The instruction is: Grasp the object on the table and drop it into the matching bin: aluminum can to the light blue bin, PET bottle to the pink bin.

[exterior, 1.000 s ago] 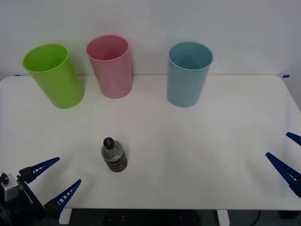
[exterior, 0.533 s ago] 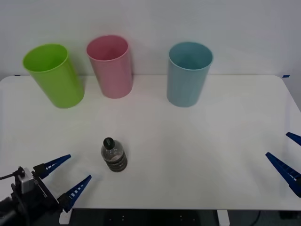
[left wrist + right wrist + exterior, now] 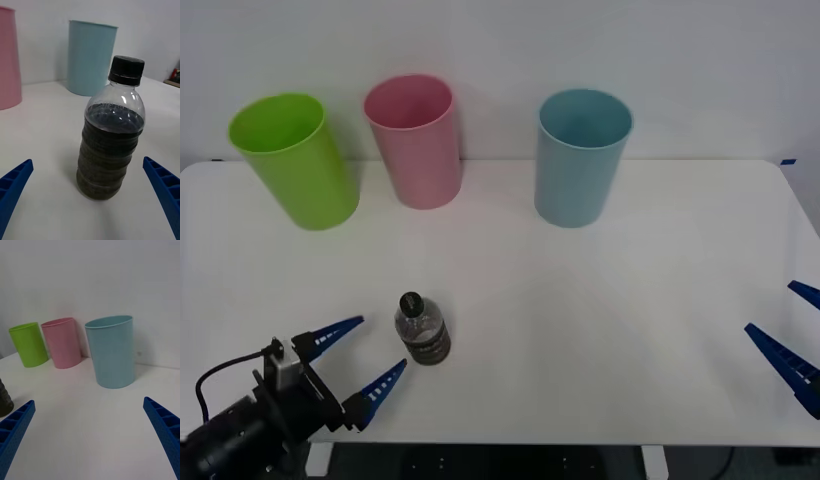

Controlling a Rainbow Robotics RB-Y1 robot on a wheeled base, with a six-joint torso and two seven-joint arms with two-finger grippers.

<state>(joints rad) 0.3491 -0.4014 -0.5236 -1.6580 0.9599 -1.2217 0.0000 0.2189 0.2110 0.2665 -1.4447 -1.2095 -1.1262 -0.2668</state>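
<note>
White tabletop [image 3: 600, 330], plain white wall behind. Three bins along the upper part of the front frame: lime green bin [image 3: 292, 160] upper left, pink bin [image 3: 417, 140] just right of it, light blue bin [image 3: 580, 157] right of centre. All upright, open rims up.

PET bottle [image 3: 421, 328] stands lower left of centre in the front frame, well apart from the bins. Clear body, dark liquid inside, black cap [image 3: 126, 70] on top. Long axis vertical, cap pointing straight up.

Left gripper [image 3: 360, 360] sits at lower left of the front frame, fingers spread wide, holding nothing. Bottle is just beyond and slightly right of the fingertips, not yet between them, no contact. Left wrist view confirms it: bottle centred between the two blue fingers at the bottom corners, clear gap on each side.

Right gripper [image 3: 788, 335] is parked at the lower right edge of the front frame, fingers apart, empty, well away from the bottle. Left arm is clearly the nearer one.

Judgement: we're at pre-grasp approach. Next move needs a short advance toward the upper right so the fingers straddle the body at the liquid-filled part, then close. Risk: a fingertip clips the bottle and tips it; it's narrow and upright. Target after the grasp is the pink bin.
</note>
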